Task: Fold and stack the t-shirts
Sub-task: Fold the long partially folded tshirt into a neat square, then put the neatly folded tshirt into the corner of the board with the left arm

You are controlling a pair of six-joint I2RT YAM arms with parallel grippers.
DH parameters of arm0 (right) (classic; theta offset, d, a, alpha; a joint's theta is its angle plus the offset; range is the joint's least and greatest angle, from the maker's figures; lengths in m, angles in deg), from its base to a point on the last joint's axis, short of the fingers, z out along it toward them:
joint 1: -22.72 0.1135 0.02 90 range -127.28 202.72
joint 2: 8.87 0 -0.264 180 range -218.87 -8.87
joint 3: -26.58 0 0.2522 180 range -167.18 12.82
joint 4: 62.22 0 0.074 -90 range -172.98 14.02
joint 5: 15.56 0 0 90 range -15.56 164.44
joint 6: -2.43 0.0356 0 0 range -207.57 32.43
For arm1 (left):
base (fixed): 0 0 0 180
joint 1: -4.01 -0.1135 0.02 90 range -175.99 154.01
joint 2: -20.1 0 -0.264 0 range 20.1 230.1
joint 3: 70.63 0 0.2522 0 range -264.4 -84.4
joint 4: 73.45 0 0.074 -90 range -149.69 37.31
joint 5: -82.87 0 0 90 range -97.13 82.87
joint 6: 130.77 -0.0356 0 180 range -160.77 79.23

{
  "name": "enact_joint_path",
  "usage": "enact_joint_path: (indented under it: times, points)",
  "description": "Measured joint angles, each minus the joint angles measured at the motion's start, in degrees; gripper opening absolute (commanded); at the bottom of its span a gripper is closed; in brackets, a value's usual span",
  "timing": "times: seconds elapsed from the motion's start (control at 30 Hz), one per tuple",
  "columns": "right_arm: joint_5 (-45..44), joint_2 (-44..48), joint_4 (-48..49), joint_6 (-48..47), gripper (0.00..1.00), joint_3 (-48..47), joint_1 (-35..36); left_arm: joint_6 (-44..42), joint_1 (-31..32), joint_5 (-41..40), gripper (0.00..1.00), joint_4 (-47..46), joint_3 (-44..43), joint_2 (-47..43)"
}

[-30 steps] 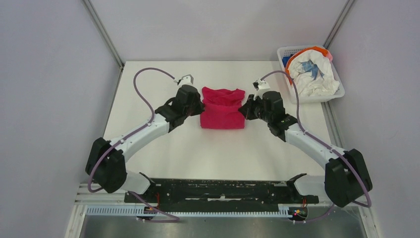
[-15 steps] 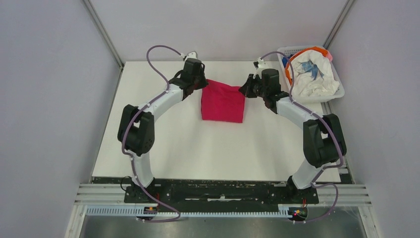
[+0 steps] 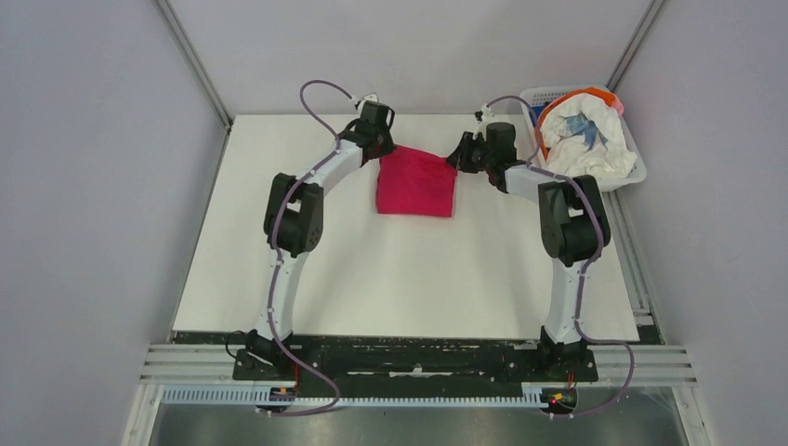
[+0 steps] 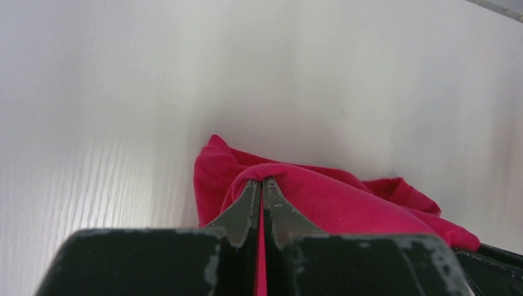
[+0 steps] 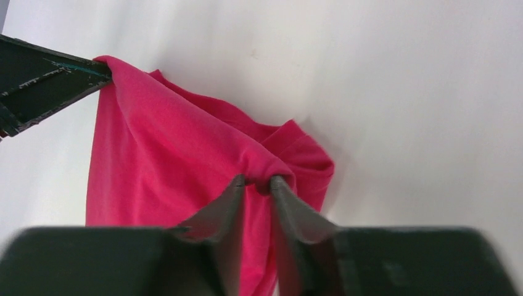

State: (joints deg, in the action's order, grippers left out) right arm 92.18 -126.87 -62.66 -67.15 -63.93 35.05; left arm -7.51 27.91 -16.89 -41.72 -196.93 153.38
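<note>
The magenta-red t-shirt lies folded near the back middle of the table, its far edge lifted between my two grippers. My left gripper is shut on its far left corner; the left wrist view shows the cloth pinched between the fingertips. My right gripper is starting to open at its far right corner; the right wrist view shows a bunch of cloth held between the fingertips. The left gripper's fingers show at the upper left of that view. The white t-shirt with blue print lies in the basket.
A white plastic basket stands at the back right corner, with orange cloth and blue cloth under the white shirt. Grey walls close in the table at the back and sides. Both arms stretch far toward the back edge.
Both grippers have carried the shirt's edge away from me, toward the back of the table. The bunched cloth has been drawn out flat. Both arms are now stretched far out.
</note>
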Motion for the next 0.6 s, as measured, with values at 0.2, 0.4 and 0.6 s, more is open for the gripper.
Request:
enact_joint_path:
  times: [0.2, 0.4, 0.6]
  points:
    - [3.7, -9.2, -3.7, -1.9, 0.98, -13.0, -2.1, 0.3, -2.6, 3.1, 1.00, 5.2, -7.7, 5.8]
    - [5.6, -1.4, -6.0, -5.5, 0.98, -10.4, -2.3, 0.3, -3.7, 6.6, 1.00, 5.9, -5.4, 1.4]
    - [12.0, 10.7, -1.6, -4.5, 0.98, 2.4, -0.8, 0.3, -3.2, 10.2, 1.00, 6.0, -0.1, -4.5]
